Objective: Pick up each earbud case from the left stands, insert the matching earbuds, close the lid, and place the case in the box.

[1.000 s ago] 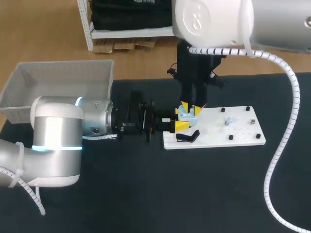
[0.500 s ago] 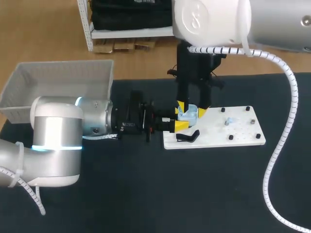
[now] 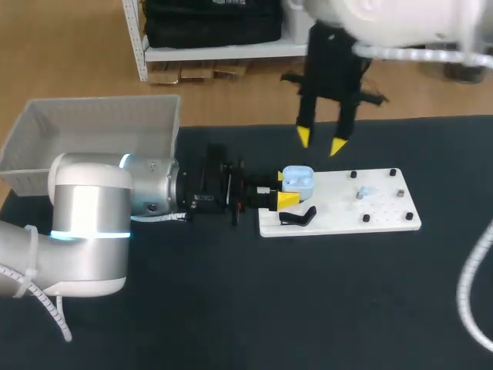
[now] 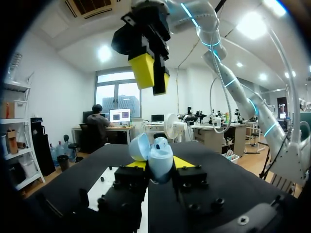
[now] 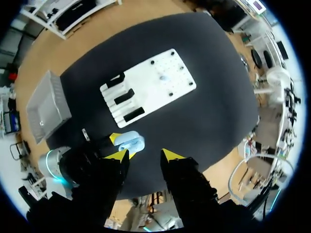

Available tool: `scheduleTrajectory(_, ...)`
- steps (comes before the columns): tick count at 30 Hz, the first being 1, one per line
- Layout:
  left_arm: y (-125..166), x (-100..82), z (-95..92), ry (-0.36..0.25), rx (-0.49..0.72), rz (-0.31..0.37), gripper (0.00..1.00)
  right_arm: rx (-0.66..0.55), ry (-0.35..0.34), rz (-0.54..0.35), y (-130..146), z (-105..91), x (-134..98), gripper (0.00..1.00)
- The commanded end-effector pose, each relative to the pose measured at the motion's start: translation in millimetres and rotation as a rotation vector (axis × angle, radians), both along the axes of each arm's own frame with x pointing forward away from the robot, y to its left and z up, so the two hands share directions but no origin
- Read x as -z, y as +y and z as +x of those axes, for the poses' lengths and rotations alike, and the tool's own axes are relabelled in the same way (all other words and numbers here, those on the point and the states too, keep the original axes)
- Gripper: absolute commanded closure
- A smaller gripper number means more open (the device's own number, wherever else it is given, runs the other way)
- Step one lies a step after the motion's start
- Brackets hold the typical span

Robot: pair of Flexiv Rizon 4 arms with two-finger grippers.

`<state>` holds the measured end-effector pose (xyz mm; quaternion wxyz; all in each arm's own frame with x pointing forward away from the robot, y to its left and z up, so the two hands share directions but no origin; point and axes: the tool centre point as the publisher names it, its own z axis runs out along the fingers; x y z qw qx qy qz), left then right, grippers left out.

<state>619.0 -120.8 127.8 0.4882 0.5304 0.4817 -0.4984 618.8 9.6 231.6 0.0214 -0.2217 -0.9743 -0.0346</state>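
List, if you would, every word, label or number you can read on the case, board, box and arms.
None: no readable text shows on any of these.
earbud case: plain pale blue, no print.
white board: black and silver pegs and a small light blue piece, no marks.
box: no label visible.
left claw, right claw: plain yellow tips.

The head camera sits high behind and looks down on the whole table. The left wrist camera is close behind the left gripper, looking flat along it. The right wrist camera is high up, looking straight down past the right gripper. All three see the blue case.
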Motion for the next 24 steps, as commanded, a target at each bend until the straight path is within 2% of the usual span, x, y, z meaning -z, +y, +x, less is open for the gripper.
scheduleTrajectory(1,0,0.6,-1.6,-0.003,-0.006,-0.003,1.00,-0.069,-0.219,0.185,-44,-15.0,9,0.59)
scheduleTrajectory(3,0,0.6,-1.6,-0.003,-0.006,-0.003,1.00,-0.076,-0.262,0.161,-56,-7.5,14,0.59)
scheduleTrajectory(7,0,0.6,-1.6,-0.003,-0.006,-0.003,1.00,-0.065,-0.328,0.207,-73,3.0,22,0.56)
scheduleTrajectory(9,0,0.6,-1.6,-0.003,-0.006,-0.003,1.00,-0.060,-0.344,0.220,-82,8.9,28,0.52)
scheduleTrajectory(11,0,0.6,-1.6,-0.003,-0.006,-0.003,1.00,-0.069,-0.355,0.234,-90,14.8,37,0.54)
scheduleTrajectory(17,0,0.6,-1.6,-0.003,-0.006,-0.003,1.00,-0.128,-0.364,0.226,-102,27.5,64,0.51)
scheduleTrajectory(18,0,0.6,-1.6,-0.003,-0.006,-0.003,1.00,-0.143,-0.357,0.228,-103,29.2,69,0.42)
scheduleTrajectory(19,0,0.6,-1.6,-0.003,-0.006,-0.003,1.00,-0.162,-0.355,0.217,-103,30.6,75,0.37)
scheduleTrajectory(24,0,0.6,-1.6,-0.003,-0.006,-0.003,1.00,-0.243,-0.323,0.180,-104,39.6,111,0.47)
